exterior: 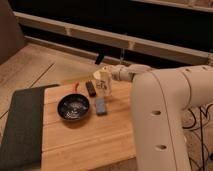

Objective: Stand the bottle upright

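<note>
The bottle [103, 82], small, translucent and whitish with a pale label, stands near the back edge of the wooden table [85, 135], roughly upright. My gripper [107, 75] reaches in from the right at the end of the white arm [165, 100] and sits right against the bottle's upper part.
A black pan [73, 107] sits left of centre. A small black bar [91, 89] lies just left of the bottle and a blue-grey flat block [100, 106] lies in front of it. A dark mat [21, 125] lies past the table's left edge.
</note>
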Robot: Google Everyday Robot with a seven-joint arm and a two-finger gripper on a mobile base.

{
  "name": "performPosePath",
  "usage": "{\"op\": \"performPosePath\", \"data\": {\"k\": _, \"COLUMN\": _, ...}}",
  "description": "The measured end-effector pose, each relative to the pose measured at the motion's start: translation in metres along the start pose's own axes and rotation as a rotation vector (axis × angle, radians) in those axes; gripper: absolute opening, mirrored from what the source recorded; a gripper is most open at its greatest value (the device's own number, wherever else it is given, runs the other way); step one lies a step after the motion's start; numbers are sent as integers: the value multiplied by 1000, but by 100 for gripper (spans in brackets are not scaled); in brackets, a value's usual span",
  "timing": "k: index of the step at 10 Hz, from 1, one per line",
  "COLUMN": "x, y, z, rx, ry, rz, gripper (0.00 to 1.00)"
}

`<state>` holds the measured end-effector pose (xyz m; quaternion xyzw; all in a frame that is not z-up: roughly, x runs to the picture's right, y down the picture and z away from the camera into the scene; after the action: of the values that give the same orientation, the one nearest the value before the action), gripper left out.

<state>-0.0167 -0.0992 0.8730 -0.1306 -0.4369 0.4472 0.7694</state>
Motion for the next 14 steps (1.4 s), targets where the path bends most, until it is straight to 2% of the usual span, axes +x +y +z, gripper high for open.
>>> {"op": "performPosePath", "data": {"k": 3, "x": 15, "y": 13, "z": 4, "rx": -78, "ry": 52, "rz": -19, "gripper": 0}}
{"op": "performPosePath", "data": {"k": 5, "x": 18, "y": 14, "z": 5, "rx": -123, "ry": 80, "rz": -34, "gripper": 0}}
{"op": "performPosePath", "data": {"k": 6, "x": 16, "y": 13, "z": 5, "rx": -135, "ry": 86, "rz": -40, "gripper": 0}}
{"op": "performPosePath", "data": {"k": 10, "x": -2, "y": 1, "z": 4, "rx": -157, "ry": 70, "rz": -51, "gripper": 0}}
{"op": "performPosePath", "data": {"k": 14, "x": -12, "y": -2, "z": 6, "rx": -173, "ry": 25, "rz": -40, "gripper": 0}}
